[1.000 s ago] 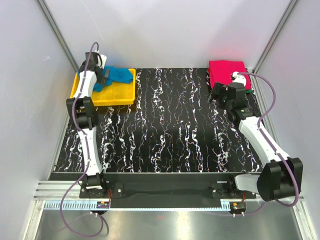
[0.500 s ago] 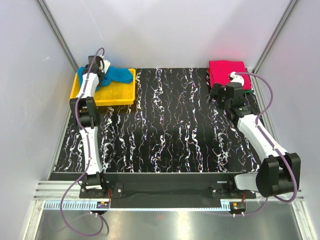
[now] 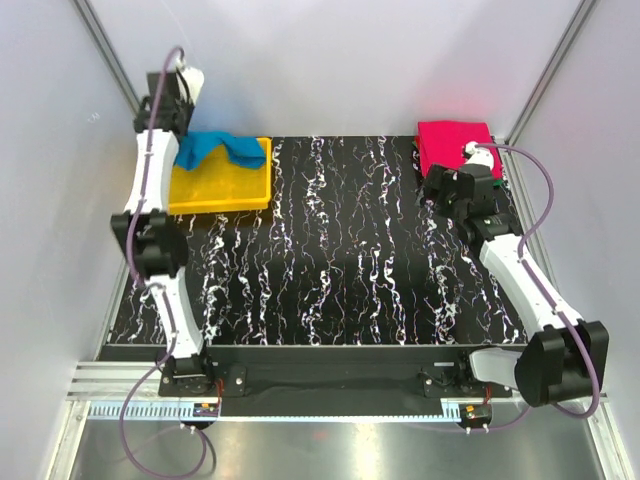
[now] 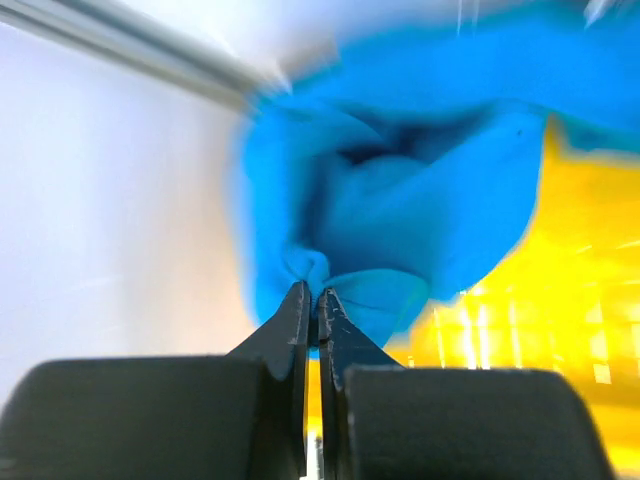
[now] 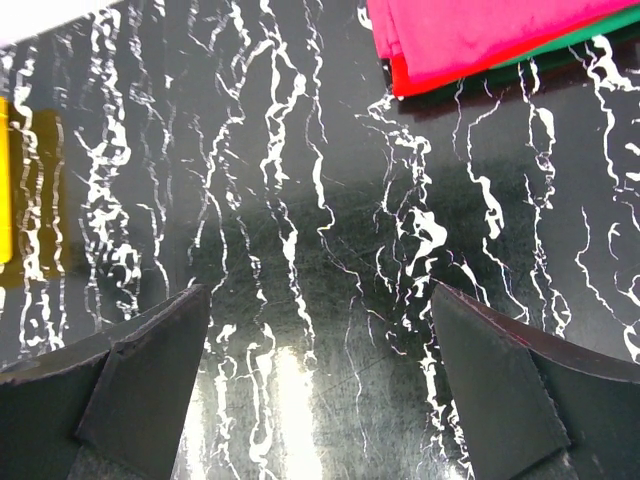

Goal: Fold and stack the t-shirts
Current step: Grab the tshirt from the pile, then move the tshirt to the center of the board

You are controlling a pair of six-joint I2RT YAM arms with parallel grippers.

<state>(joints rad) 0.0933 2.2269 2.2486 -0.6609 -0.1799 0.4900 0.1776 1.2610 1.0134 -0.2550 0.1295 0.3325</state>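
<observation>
Crumpled teal-blue cloth t-shirt (image 3: 215, 148) (image 4: 400, 220) sits bunched at the surface's (image 3: 330, 250) far-left corner, one fold pinched tight between the left fingers (image 4: 295, 330). At the far-right corner, the magenta-pink folded t-shirt (image 3: 450, 140) (image 5: 470, 30) lies flat on top of the dark green folded t-shirt (image 5: 585, 42).

Black marbled table (image 3: 330, 250) carries a yellow tray (image 3: 220, 188) far left, folded shirts (image 3: 452, 140) far right.

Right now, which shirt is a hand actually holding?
The blue shirt, pinched by the left hand at the yellow tray; the pink shirt and green shirt lie folded, untouched.
</observation>
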